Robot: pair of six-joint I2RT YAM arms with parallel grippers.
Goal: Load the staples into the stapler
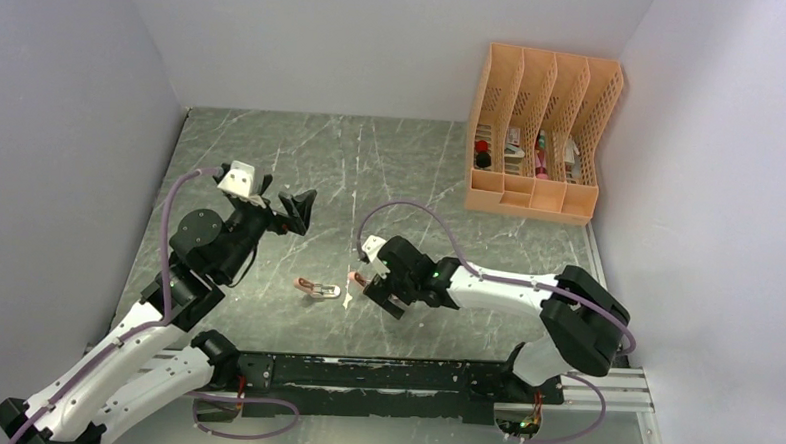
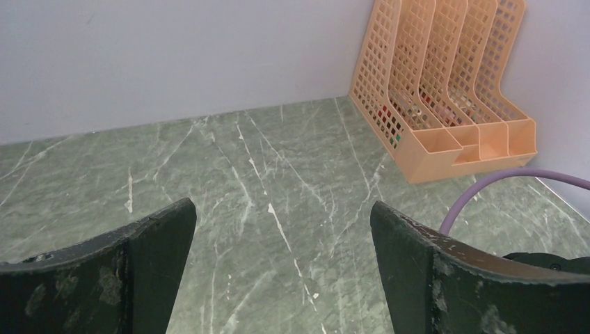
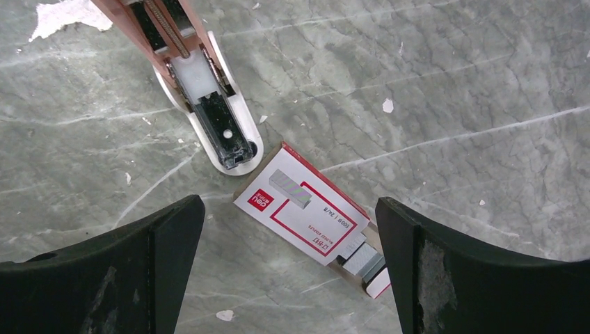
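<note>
Staples are on the green marble table (image 1: 401,172), in their box in front of my right arm and just beside the stapler.

The largest container is the peach mesh file organiser (image 1: 538,138), standing against the right wall at the far end of the table. It has four upright slots with a row of low trays along its front. Small black, red and pink items sit in the slots, but I cannot make out what they are. The front trays look bare from the left wrist camera.

The salmon-pink stapler (image 3: 209,97) lies hinged open on the table, with its channel exposed and its white base with a black insert pointing toward my right wrist camera. Just off that end, close but apart from it, the staple box (image 3: 306,205) lies flat, white face up with a red border. The inner tray (image 3: 365,261) is slid partly out of one end of the box, and grey staple strips show in it. A white paper scrap (image 3: 62,17) lies on the other side of the stapler.

My right arm reaches leftward and low across the table. The right gripper (image 3: 289,209) points down over the box, fingers spread wide and holding nothing. My left arm is raised and bent, and the left gripper (image 2: 282,209) is aimed toward the far right corner, above bare marble. Its fingers are also wide apart and empty.
</note>
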